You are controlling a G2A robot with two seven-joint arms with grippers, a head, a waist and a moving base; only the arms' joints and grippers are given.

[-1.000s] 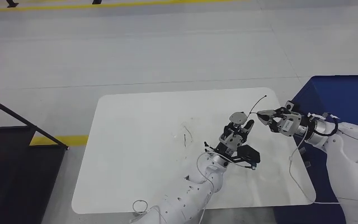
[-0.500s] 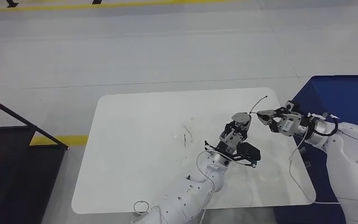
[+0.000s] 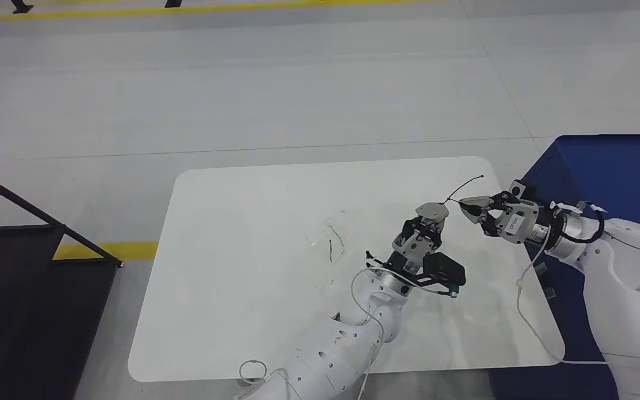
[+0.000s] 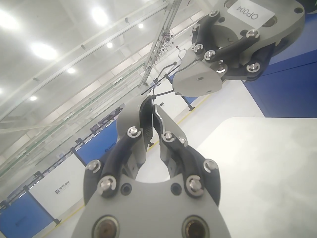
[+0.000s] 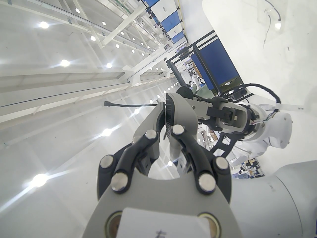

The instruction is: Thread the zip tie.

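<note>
While closed, fingers [image 5: 150,123] on zip tie [image 5: 131,104].

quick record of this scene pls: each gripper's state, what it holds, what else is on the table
left gripper: shut on the zip tie, raised above the table
right gripper: shut on the same zip tie, its thicker end sticking out past the fingertips
gripper spacing: tips close together, facing each other
table: white, rounded corners
also on table: spare zip ties, apart from both arms
threading: cannot tell if it is done
</note>
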